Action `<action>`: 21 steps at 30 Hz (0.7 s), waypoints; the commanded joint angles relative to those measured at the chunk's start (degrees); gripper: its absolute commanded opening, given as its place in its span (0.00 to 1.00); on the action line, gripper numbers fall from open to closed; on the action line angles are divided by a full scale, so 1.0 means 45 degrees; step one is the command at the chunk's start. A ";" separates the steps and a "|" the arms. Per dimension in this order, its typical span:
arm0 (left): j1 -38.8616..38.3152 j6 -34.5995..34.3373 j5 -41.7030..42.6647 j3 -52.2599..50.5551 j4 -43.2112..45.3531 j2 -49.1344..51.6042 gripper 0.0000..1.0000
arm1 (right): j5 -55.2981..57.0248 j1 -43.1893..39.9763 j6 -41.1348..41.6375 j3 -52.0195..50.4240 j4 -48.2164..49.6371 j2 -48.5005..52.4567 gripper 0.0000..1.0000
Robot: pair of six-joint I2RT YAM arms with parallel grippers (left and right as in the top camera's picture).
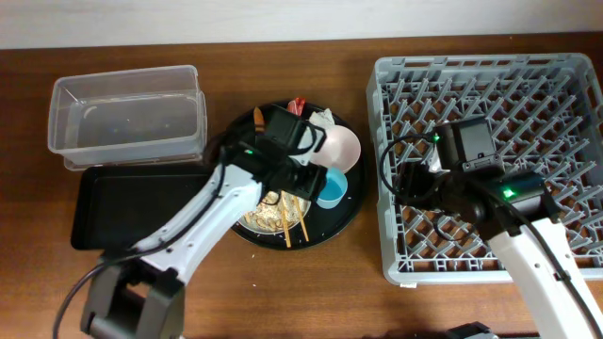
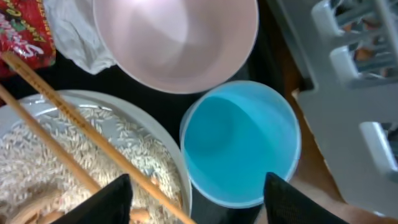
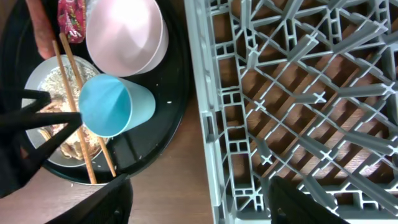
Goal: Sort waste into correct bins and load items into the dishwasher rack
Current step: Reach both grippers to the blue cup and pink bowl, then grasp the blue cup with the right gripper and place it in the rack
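Note:
The light-blue cup (image 1: 332, 191) stands on a round black tray (image 1: 350, 215), beside the pink bowl (image 1: 340, 147) and the pale plate (image 1: 273, 215) of rice and scraps. The chopsticks (image 1: 293, 217) lie across the plate. The red wrapper (image 1: 297, 105) and the white napkin (image 1: 324, 118) lie at the tray's back. My left gripper (image 1: 316, 174) is open and empty just above the cup (image 2: 239, 143), one finger on each side of its near rim (image 2: 202, 208). My right gripper (image 3: 205, 205) is open and empty over the left edge of the grey rack (image 1: 490, 94).
The clear tub (image 1: 127, 118) stands at the back left. The shallow black tray (image 1: 122, 212) lies in front of it. The rack's left wall (image 3: 202, 93) stands close to the round tray, with a strip of bare table between them.

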 commanded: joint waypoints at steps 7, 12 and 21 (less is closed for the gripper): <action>-0.0083 0.0015 0.0223 0.0869 -0.0393 0.1078 0.01 | 0.0102 -0.0049 -0.0126 0.0107 -0.0287 0.0058 0.71; 0.1569 0.0151 0.2506 0.2322 -0.2866 -0.1001 0.01 | -0.0005 -0.0049 -0.0233 0.0107 -0.0515 0.0058 0.71; 0.5906 0.3225 1.6296 0.2234 -0.3521 -0.1511 0.00 | -1.1404 -0.0039 -0.5032 0.0107 0.5659 0.0058 0.80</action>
